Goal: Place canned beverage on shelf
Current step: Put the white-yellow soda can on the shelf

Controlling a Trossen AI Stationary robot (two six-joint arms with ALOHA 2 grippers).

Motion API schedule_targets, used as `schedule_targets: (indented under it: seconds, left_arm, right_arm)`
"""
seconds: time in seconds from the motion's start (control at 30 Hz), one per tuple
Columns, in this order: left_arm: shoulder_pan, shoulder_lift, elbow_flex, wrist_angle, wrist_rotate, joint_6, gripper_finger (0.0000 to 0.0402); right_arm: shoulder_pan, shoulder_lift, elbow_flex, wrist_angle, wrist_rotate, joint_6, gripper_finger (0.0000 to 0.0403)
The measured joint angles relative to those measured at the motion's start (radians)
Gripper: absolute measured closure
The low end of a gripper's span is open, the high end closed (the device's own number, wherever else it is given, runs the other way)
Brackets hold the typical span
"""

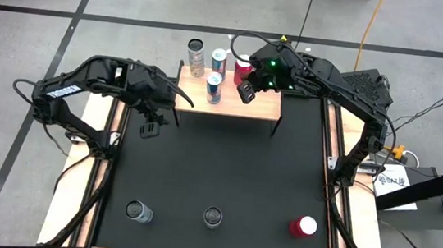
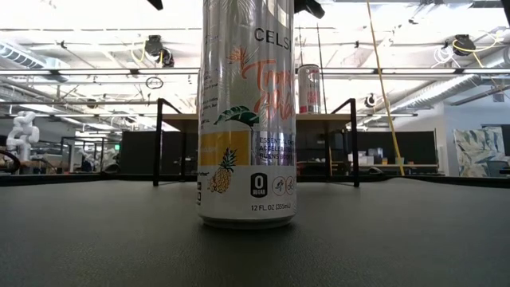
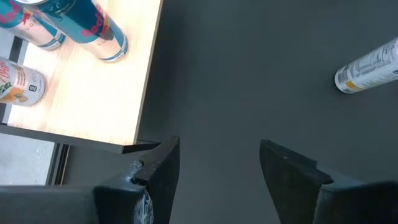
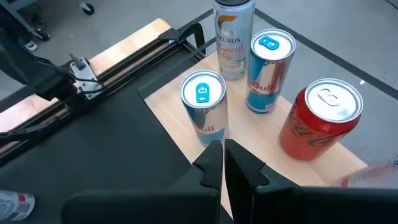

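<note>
We find 5 cans on the shelf [image 1: 228, 100]: a pale Celsius can [image 1: 196, 57] at the far left corner, a blue-and-silver can [image 1: 219, 61] beside it, a red can [image 1: 243, 67] next along, another pale can past it, and a second blue-and-silver can [image 1: 214, 88] standing nearer the front edge. All 5 stand upright and apart from one another.

The right gripper [image 1: 245, 91] hovers over the shelf just beside that front can, its fingers pressed together and holding nothing. The left gripper [image 1: 149, 126] hangs over the black mat [image 1: 217, 165] near the shelf's left leg; in its wrist view the fingers [image 3: 160, 168] stand parted with only mat between them.

3 cans wait along the mat's near edge: a silver one [image 1: 139, 211], the pineapple-print Celsius can [image 1: 213, 216] (it fills the low view) and a red one [image 1: 303, 227].

We judge that a placement has just been completed. The next move calls for an arm to clear the shelf without brushing the standing cans, reach to the near row, and open for a fresh pick.
</note>
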Motion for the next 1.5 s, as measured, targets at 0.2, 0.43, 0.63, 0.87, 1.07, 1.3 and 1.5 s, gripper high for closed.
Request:
schedule_targets:
  seconds: [0.2,0.43,0.63,0.87,1.07,1.3,1.5]
  left_arm:
    - [0.000,0.000,0.000,0.000,-0.002,-0.002,0.0185]
    - [0.000,0.000,0.000,0.000,-0.002,-0.003,0.0185]
    - [0.000,0.000,0.000,-0.002,-0.002,-0.003,0.0185]
    - [0.000,0.000,0.000,-0.005,-0.002,-0.003,0.0185]
    - [0.000,0.000,0.000,-0.006,-0.002,-0.028,0.0185]
    - [-0.008,0.000,0.000,-0.008,-0.001,-0.028,0.0185]
    - [-0.008,0.000,0.000,-0.031,0.001,-0.029,0.0185]
  right_arm:
    - [0.000,0.000,0.000,0.012,-0.001,-0.028,0.0403]
    - [0.001,0.000,0.000,0.016,-0.078,-0.053,0.0403]
    - [0.024,0.000,0.000,-0.011,-0.105,-0.033,0.0380]
    - [0.060,0.003,0.000,-0.065,-0.103,-0.033,0.0293]
    - [0.118,0.016,0.000,-0.131,-0.104,0.024,0.0223]
    - [0.245,0.073,0.000,-0.195,-0.105,0.079,0.0176]
    - [0.358,0.121,0.000,-0.255,-0.106,0.150,0.0165]
